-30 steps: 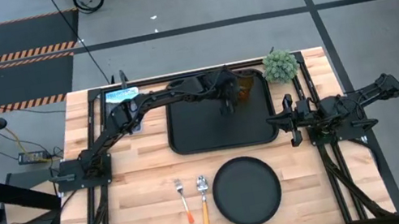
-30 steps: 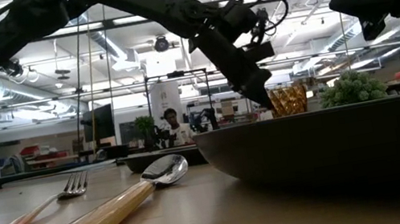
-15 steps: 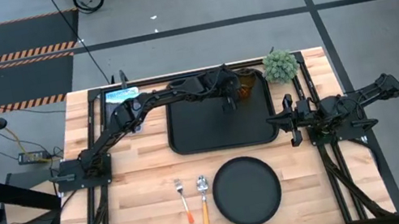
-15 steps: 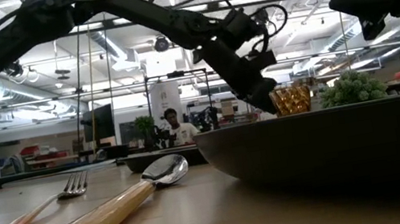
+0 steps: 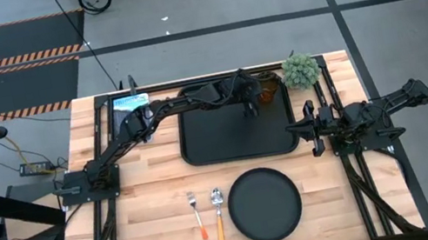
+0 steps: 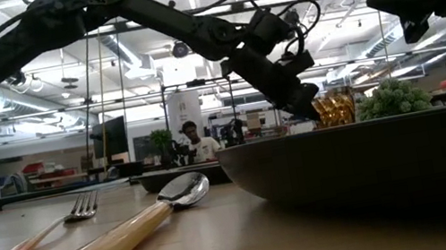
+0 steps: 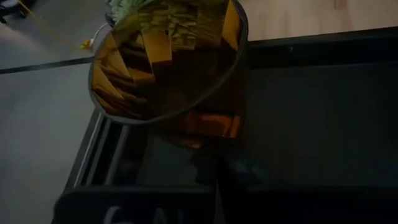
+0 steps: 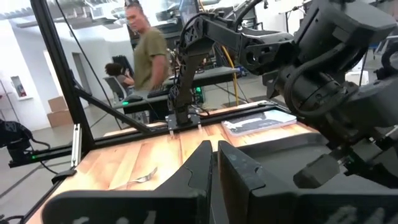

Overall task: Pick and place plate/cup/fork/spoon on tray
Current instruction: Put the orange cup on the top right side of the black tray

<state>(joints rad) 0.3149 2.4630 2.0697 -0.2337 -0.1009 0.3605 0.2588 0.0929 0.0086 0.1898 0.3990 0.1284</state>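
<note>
The left tool (image 5: 256, 95) reaches across to the far right corner of the tray (image 5: 226, 135), its fingers closed together beside the cup (image 5: 268, 88). The cup stands on the tray at that corner, close beside the fuzzy green plant ball (image 5: 300, 70) — the low view shows its amber wall (image 6: 333, 108) next to the plant. The rest of the tray's floor shows bare and black.

The plate (image 5: 264, 204) lies on the table near the front edge, with nothing on it. Just to its left lie the spoon (image 5: 218, 214) and the fork (image 5: 197, 211), side by side, handles toward the front edge.

The right tool (image 5: 311, 128) waits by the tray's right edge, fingers together.
</note>
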